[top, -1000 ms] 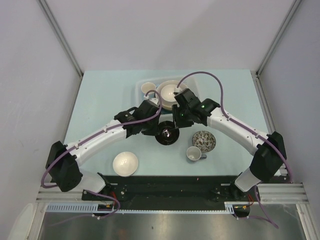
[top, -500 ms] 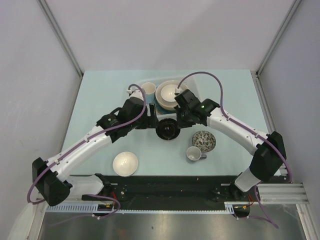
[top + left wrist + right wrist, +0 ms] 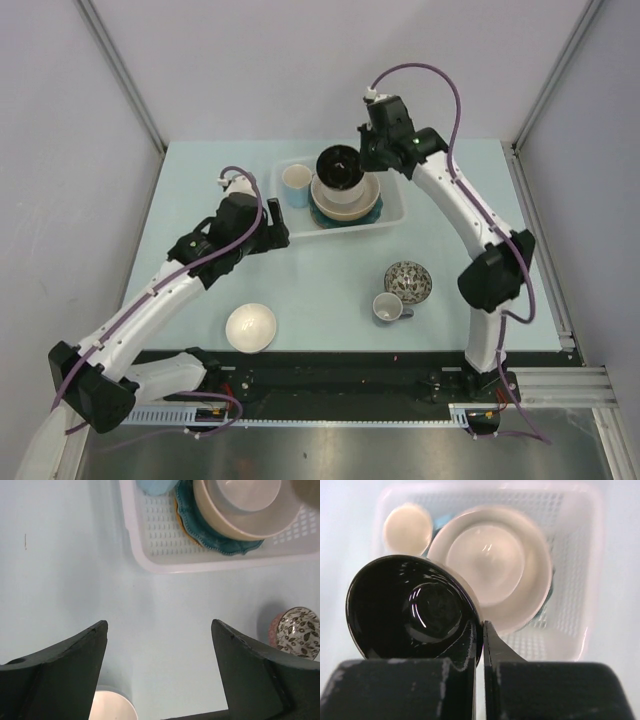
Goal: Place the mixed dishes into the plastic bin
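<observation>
The plastic bin (image 3: 391,207) (image 3: 161,536) (image 3: 574,585) holds a teal scalloped plate (image 3: 372,211) (image 3: 199,529) under stacked white bowls (image 3: 346,194) (image 3: 240,511) (image 3: 492,560), with a small mug (image 3: 296,184) (image 3: 407,527) beside them. My right gripper (image 3: 360,160) (image 3: 481,629) is shut on the rim of the black bowl (image 3: 339,165) (image 3: 415,607), which hangs above the stack in the bin. My left gripper (image 3: 277,221) (image 3: 159,624) stands open and empty over the table, just left of the bin. On the table lie a white bowl (image 3: 250,326) (image 3: 113,707), a speckled bowl (image 3: 408,281) (image 3: 298,632) and a mug (image 3: 388,307).
The pale blue table (image 3: 200,200) is walled in by grey panels at the left, back and right. Both arm bases sit on the black rail (image 3: 330,375) at the near edge. The right arm arches high over the table's right side.
My right gripper shut on the black bowl, took it from my left gripper in the air and carried it back over the bin. My left gripper opened and drew back to the left of the bin.
</observation>
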